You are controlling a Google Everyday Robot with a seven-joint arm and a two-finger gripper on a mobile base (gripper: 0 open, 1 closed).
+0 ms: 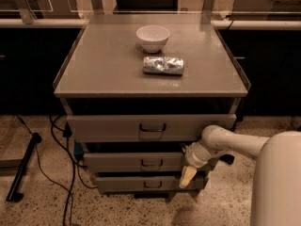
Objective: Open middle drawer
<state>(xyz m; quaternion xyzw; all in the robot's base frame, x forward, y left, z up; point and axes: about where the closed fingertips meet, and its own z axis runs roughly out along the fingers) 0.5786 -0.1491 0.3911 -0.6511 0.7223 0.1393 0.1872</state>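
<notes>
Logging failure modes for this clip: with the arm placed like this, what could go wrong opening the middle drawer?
The hand hangs right of the handle of the middle drawer, down by the bottom drawer: it may miss or snag the wrong front. A jolt could roll the crumpled silver can on top.

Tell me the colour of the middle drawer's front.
Middle drawer: grey, camera view; gripper hangs by its right end.

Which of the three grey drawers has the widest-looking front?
The top drawer, directly under the tabletop; the middle drawer and bottom drawer look narrower. The gripper hangs by the lower two's right ends.
</notes>
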